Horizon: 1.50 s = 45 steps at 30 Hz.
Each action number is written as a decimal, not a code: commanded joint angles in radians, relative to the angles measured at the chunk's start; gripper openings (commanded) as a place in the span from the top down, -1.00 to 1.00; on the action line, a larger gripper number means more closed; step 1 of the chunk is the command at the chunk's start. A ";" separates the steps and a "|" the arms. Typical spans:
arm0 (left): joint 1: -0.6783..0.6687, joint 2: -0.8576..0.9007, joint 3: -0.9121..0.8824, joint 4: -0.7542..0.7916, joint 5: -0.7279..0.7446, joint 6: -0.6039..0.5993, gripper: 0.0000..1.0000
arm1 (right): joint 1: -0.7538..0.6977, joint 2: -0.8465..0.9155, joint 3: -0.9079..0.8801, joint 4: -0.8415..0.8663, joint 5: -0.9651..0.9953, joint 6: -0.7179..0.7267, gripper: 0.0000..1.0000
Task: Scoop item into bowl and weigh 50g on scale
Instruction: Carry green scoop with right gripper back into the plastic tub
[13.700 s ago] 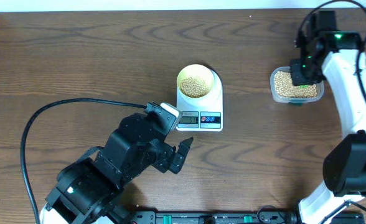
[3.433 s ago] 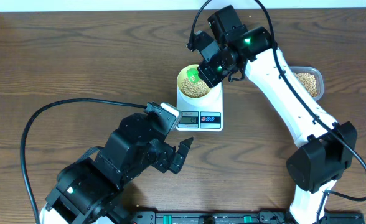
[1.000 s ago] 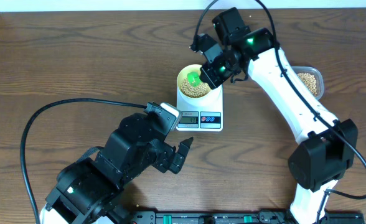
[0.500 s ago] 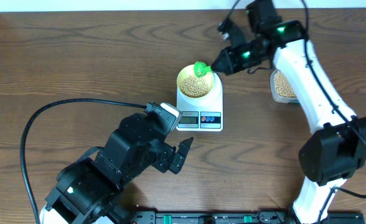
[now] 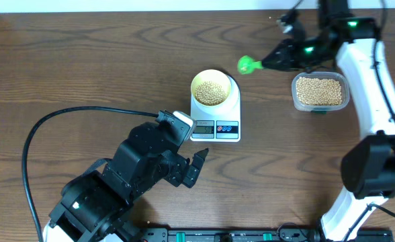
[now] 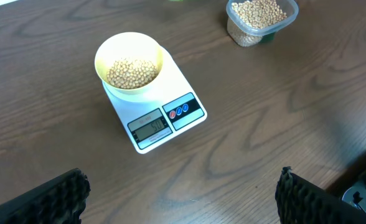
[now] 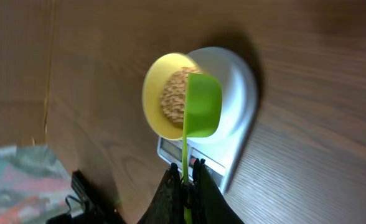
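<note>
The pale yellow-green bowl holds beans and sits on the white scale; both also show in the left wrist view, bowl and scale. My right gripper is shut on the handle of a green scoop, held in the air between the bowl and the clear tub of beans. In the right wrist view the scoop looks empty. My left gripper is open and empty on the near side of the scale.
The left arm's black cable loops over the table's left side. The table's back edge runs along the top. The clear tub also shows in the left wrist view.
My right gripper has lifted the green scoop off the bowl and carried it right, toward the tub. The left arm has not moved.
</note>
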 commanded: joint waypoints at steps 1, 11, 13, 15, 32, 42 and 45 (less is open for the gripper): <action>0.003 -0.001 0.007 0.001 -0.002 -0.002 -0.96 | -0.095 -0.052 -0.002 -0.022 -0.020 -0.002 0.97; 0.003 -0.001 0.007 0.001 -0.002 -0.002 -0.96 | -0.307 -0.083 -0.002 -0.099 0.069 -0.029 0.97; 0.003 -0.001 0.007 0.000 -0.002 -0.002 -0.96 | -0.309 -0.083 -0.002 -0.122 0.163 -0.029 0.97; 0.003 -0.001 0.007 0.000 -0.002 -0.002 -0.96 | -0.298 -0.083 -0.002 -0.124 0.233 -0.029 0.97; 0.003 -0.001 0.007 0.001 -0.002 -0.002 -0.96 | -0.163 -0.011 -0.050 -0.068 0.684 0.013 0.97; 0.003 -0.001 0.007 0.000 -0.002 -0.002 -0.96 | -0.163 0.003 -0.194 0.076 0.679 0.013 0.98; 0.003 -0.001 0.007 0.000 -0.002 -0.002 -0.96 | -0.163 0.003 -0.235 0.117 0.676 0.013 0.98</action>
